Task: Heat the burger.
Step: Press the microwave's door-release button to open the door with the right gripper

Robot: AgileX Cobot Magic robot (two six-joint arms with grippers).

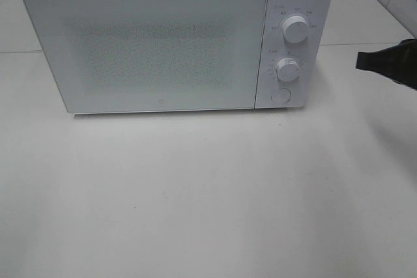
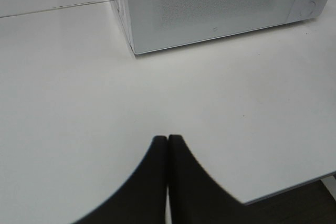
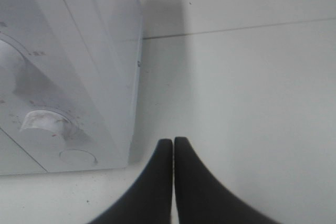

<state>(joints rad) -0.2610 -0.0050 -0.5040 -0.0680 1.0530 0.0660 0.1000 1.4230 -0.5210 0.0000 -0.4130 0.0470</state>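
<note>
The burger is out of view. A white microwave (image 1: 176,40) stands at the back of the table with its door shut; the frosted door shows nothing inside. My right gripper (image 3: 174,141) is shut with its fingers pressed together and nothing between them, off the microwave's right side near the lower knob (image 3: 46,121). In the exterior high view only a black part of the right arm (image 1: 391,62) shows at the right edge. My left gripper (image 2: 167,138) is shut and empty over bare table, in front of the microwave's (image 2: 210,9) left corner.
The microwave's control panel carries two white knobs (image 1: 296,30) (image 1: 287,68) and a round button (image 1: 281,95). The white table (image 1: 208,193) stretches in front of the oven. The table's front edge (image 2: 294,184) shows in the left wrist view.
</note>
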